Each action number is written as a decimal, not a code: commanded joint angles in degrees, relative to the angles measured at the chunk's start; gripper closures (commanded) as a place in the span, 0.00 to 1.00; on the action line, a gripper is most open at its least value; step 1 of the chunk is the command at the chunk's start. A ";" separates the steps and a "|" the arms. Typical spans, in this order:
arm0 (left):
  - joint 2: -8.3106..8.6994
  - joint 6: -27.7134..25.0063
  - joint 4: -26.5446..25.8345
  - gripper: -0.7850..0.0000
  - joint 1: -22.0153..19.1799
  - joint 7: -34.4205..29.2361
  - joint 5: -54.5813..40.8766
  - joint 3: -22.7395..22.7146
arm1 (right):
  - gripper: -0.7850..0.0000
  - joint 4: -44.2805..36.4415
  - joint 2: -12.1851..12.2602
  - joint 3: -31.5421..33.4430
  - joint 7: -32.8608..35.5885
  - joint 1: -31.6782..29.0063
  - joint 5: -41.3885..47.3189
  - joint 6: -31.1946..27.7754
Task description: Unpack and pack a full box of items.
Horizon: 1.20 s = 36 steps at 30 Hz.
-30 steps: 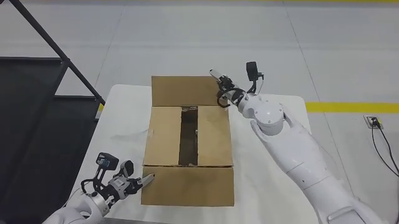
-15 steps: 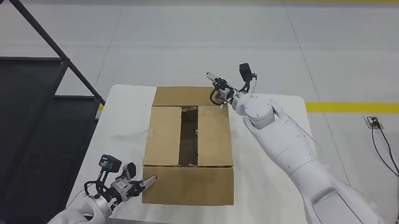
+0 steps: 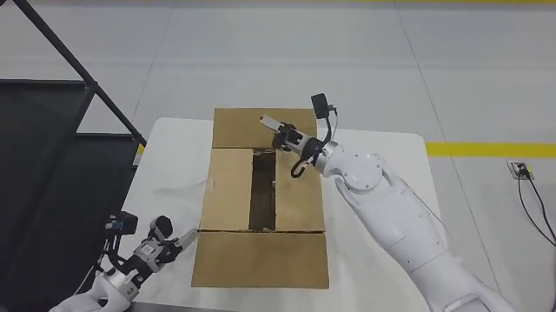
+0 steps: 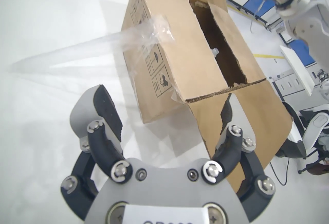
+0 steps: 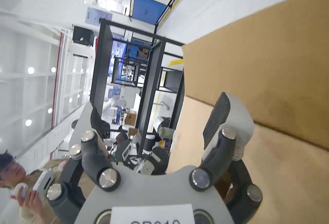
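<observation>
Looking down, you see a white table (image 3: 174,151) on pale grey floor, with the cardboard box (image 3: 230,190) at its centre, top flaps parted. Your left gripper (image 4: 164,102) sits at the box's near-left corner, fingers apart. Your right gripper (image 5: 158,106) hangs over the far flap, fingers spread. The left wrist view adds clear tape (image 4: 144,32) trailing off the box's side.

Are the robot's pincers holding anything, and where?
Nothing. The left pincer is open beside the near flap of the cardboard box, and the right pincer is open above its far flap.
</observation>
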 commanded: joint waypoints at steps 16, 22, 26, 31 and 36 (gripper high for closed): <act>0.19 1.94 1.42 0.00 0.83 0.68 -8.65 -6.07 | 0.00 -17.95 3.03 5.69 1.55 -15.15 -5.43 10.19; 0.18 2.29 1.35 0.00 0.83 0.55 -8.80 -6.04 | 0.00 -17.43 2.84 5.19 0.74 -14.63 -5.83 10.95; 0.18 2.29 1.35 0.00 0.83 0.55 -8.80 -6.04 | 0.00 -17.43 2.84 5.19 0.74 -14.63 -5.83 10.95; 0.12 3.01 0.97 0.00 0.32 0.52 -7.85 -4.79 | 0.00 -16.86 2.51 4.45 -0.82 -15.84 -5.14 10.40; 0.07 4.21 0.26 0.00 -0.97 0.81 -4.46 -2.81 | 0.00 -11.85 0.75 0.11 -0.34 -11.51 -3.58 9.81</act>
